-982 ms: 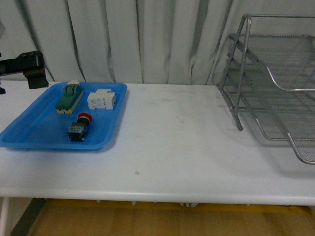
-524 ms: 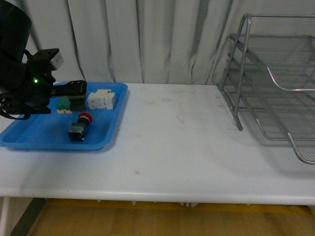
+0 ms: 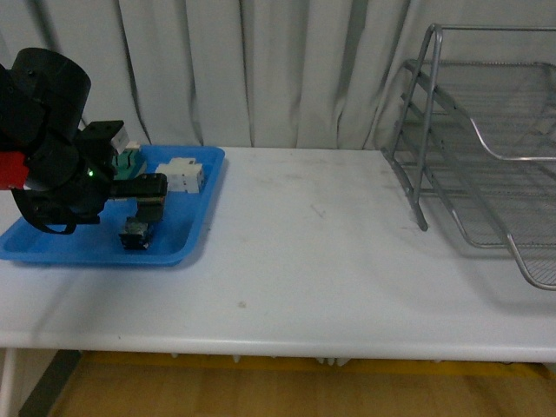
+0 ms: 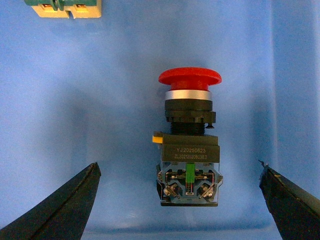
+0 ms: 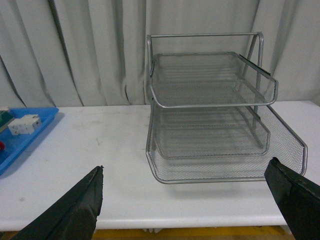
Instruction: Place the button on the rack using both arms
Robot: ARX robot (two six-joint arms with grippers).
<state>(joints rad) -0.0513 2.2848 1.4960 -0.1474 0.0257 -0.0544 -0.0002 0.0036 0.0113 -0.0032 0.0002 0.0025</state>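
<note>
Red mushroom cap, silver collar, black-and-blue blocky body: the small push-button switch (image 4: 190, 150) lies on its side on the floor of the flat blue plastic tray (image 4: 75, 110), and only your left wrist view shows it whole. Its long axis runs along the gap between the fingers, cap end away from the wrist, terminal end toward it. The front view gives you just the dark body; the cap is hidden behind the left gripper (image 3: 149, 201).

That gripper hangs just above the switch, jaws spread wide, one black finger (image 4: 65, 205) on each side and neither touching it. Your black left arm (image 3: 48, 148) reaches in from the left over the tray.

Beyond the switch in the same tray sit the green rectangular block (image 4: 63, 7) and the white blocky part (image 3: 184, 175).

Across the white table (image 3: 330, 261), well apart on the right, stands the silver wire-mesh two-tier rack (image 3: 486, 156). Your right wrist view faces its open front, and there the right gripper (image 5: 185, 167) is also spread, holding nothing.
</note>
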